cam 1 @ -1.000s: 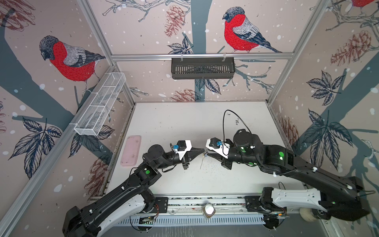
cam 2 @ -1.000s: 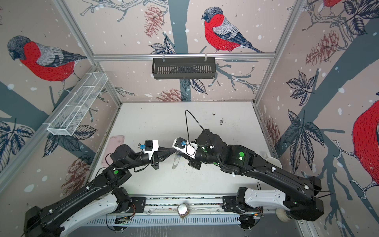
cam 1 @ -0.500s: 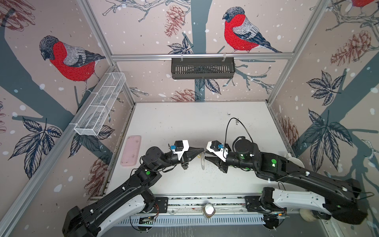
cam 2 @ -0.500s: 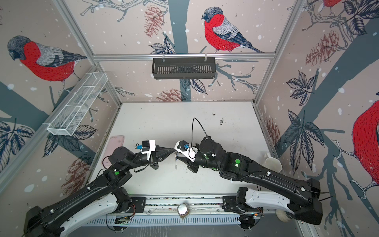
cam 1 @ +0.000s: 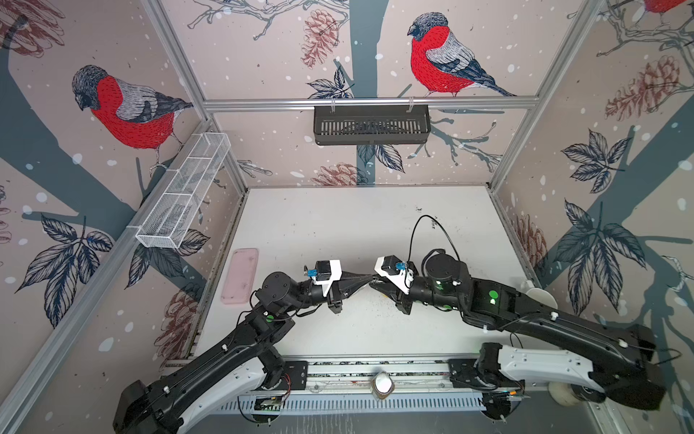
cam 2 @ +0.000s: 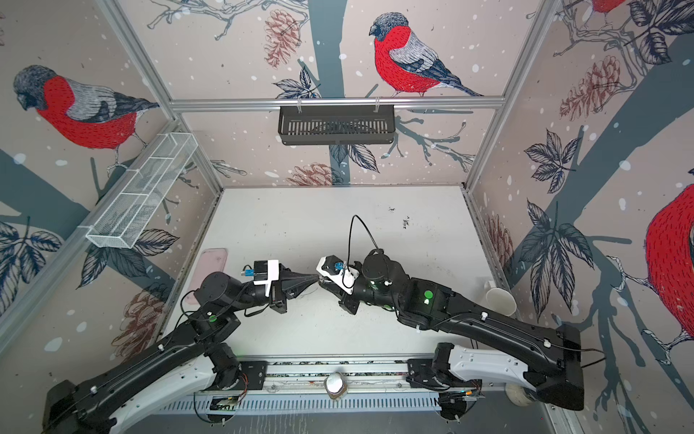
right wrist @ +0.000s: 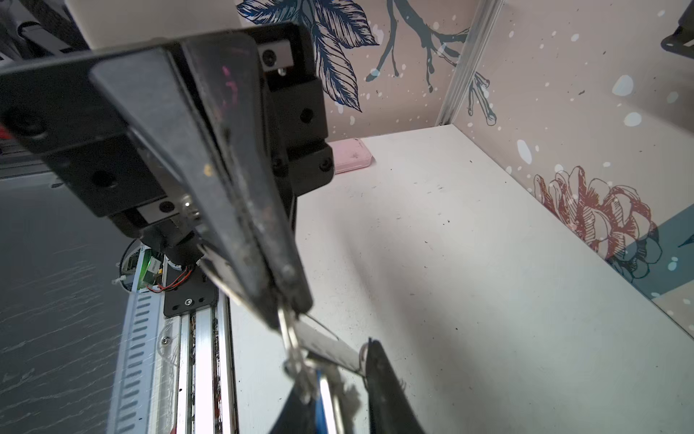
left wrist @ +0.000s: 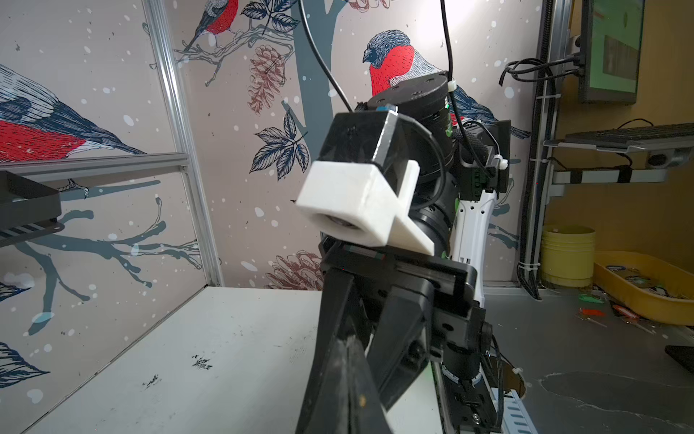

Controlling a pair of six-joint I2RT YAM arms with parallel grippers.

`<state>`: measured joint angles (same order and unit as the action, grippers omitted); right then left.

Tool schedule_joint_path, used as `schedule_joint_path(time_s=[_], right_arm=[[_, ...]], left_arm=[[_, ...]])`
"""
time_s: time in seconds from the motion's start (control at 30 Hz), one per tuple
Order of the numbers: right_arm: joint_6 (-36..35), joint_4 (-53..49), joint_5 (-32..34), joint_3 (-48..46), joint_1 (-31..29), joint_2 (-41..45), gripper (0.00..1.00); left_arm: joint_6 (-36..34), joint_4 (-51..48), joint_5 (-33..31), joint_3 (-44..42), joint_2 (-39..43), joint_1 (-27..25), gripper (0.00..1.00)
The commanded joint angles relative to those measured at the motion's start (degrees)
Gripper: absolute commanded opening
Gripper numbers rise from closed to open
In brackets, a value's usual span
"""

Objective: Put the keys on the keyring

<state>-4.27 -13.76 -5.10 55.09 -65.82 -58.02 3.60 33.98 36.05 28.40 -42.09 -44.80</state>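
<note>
Key [right wrist: 327,347] — long axis slants toward left gripper [right wrist: 291,305].

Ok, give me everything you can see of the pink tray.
The pink tray is a pale pink rounded rectangle with a low raised rim. It looks like plastic or silicone. It lies flat on the white table at the table's left edge, with its long side along the wall. Nothing shows inside it, and nothing is seen touching it but the table. In a top view the left arm hides part of it. One end also shows in the right wrist view.
</note>
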Motion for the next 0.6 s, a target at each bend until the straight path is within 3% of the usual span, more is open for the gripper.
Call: schedule_joint_path(time_s=[0.0,0.2,0.57], right_arm=[[0.59,0.96,1.71,0.36,0.10,0.55,0.14],[0.32,-0.19,1.88,1.06,0.13,1.97,0.07],[-0.74,-1.43,0.12,3.70,-0.33,2.15,0.04]], left_arm=[[0.01,2.99,0.98,-0.01,0.38,0.06,0.00],[-0.60,1.97,0.26,0.05,0.67,0.06,0.00],[-0.78,1.36,0.86,0.60,-1.20,0.06,0.00]])
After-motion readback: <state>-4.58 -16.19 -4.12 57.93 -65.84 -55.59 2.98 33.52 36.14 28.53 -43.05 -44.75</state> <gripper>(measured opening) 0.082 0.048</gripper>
